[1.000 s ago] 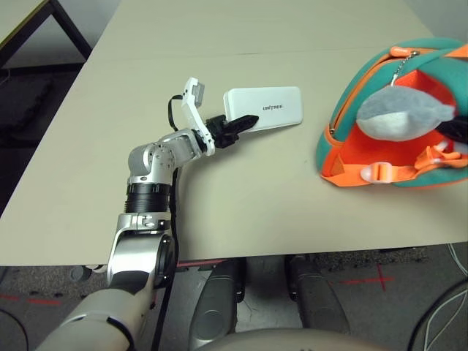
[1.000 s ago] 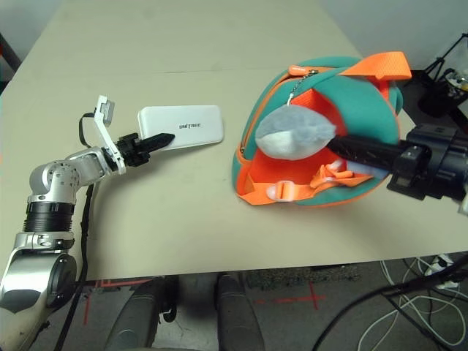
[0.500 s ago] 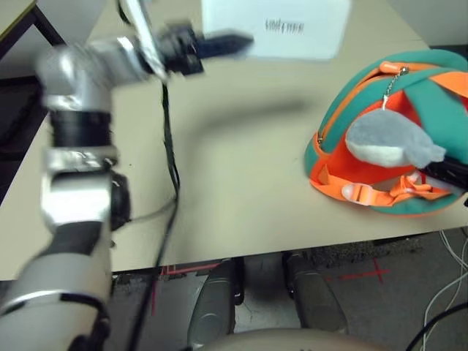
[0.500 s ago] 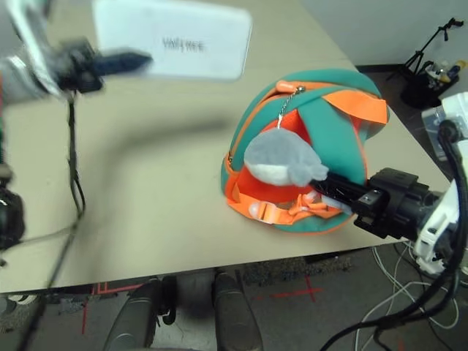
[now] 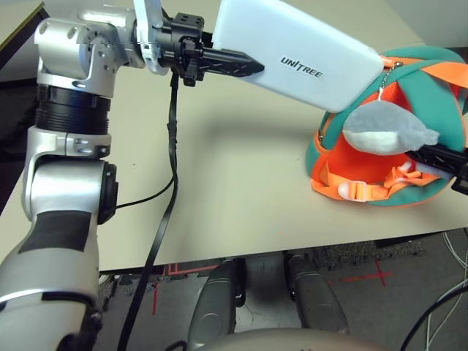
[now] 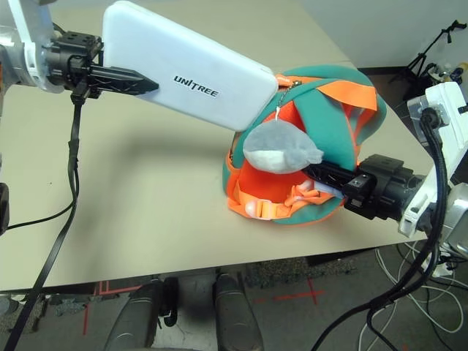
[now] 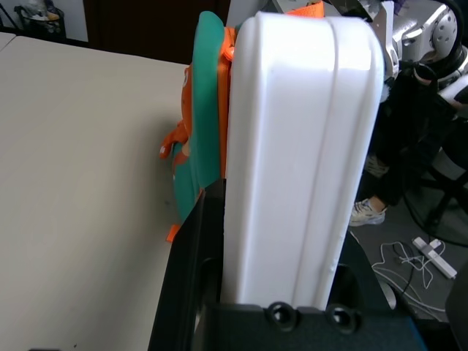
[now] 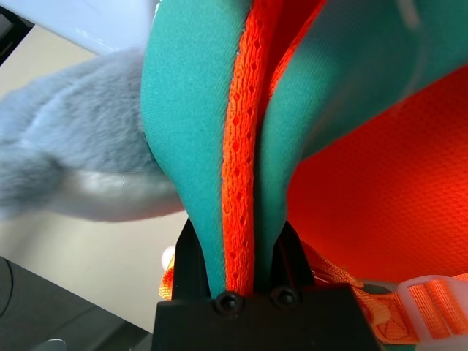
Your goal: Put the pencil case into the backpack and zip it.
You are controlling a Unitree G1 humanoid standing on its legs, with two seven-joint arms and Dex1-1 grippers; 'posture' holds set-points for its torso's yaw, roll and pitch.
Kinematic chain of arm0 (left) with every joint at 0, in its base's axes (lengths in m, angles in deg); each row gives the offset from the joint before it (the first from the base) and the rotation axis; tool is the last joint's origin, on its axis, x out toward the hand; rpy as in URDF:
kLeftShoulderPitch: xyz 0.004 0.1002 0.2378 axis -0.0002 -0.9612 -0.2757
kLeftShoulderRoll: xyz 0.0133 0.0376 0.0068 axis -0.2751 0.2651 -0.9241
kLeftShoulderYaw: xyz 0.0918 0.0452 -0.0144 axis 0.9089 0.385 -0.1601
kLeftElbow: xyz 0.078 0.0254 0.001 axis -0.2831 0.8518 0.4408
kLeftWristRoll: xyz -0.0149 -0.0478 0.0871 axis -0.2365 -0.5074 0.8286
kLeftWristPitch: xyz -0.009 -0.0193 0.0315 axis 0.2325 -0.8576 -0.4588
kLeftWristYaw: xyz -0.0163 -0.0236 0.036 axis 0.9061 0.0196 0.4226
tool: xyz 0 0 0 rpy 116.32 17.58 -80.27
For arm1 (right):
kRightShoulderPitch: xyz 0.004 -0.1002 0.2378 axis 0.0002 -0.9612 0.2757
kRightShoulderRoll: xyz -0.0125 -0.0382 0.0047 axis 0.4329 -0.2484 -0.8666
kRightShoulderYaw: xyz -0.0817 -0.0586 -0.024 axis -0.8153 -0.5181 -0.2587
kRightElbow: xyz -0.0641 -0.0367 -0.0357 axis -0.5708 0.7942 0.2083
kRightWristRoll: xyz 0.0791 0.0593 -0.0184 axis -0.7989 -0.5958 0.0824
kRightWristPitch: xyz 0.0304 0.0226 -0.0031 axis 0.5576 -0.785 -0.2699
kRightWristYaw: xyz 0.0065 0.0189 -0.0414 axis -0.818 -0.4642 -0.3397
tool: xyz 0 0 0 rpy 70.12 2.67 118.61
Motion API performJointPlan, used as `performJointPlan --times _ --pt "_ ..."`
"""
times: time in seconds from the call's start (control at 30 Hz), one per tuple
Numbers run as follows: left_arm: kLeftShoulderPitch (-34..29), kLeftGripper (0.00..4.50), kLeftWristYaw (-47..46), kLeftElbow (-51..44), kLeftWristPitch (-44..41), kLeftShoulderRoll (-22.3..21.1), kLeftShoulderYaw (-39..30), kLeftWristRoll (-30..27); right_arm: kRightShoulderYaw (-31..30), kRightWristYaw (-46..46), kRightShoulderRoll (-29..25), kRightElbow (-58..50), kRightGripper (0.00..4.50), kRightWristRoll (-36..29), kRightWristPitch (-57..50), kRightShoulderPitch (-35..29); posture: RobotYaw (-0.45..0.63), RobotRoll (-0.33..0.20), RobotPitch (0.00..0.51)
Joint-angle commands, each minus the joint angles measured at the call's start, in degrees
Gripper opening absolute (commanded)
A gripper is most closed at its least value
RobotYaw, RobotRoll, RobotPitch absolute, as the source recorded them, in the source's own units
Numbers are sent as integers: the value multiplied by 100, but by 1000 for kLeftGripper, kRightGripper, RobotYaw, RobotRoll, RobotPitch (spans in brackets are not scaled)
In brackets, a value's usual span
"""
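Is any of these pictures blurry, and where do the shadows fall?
Left eye view: sharp; the lifted pencil case casts a soft shadow on the table under it. Right eye view: also crisp, with that same shadow left of the backpack. Left wrist view: the case is clear, the room behind soft. Right wrist view: the backpack's edge is crisp, the grey plush tag fuzzy.
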Motion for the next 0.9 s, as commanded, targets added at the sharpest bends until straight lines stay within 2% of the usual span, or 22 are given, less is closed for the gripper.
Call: performJointPlan --times 0.03,0.2,0.53,0.9 --pt "-33 1423 94 27 190 215 204 186 -113 42 -66 -75 138 -13 77 108 -110 0 179" --pt "162 1423 139 471 476 292 132 442 -111 67 -41 -85 138 -25 45 132 -115 0 176" --pt "364 1423 240 1227 864 20 -31 859 -134 33 -50 -27 138 -1 24 163 -107 0 181" --pt "317 1423 159 1557 1040 189 -48 1020 95 54 -35 -137 138 -165 -30 -38 -128 0 186"
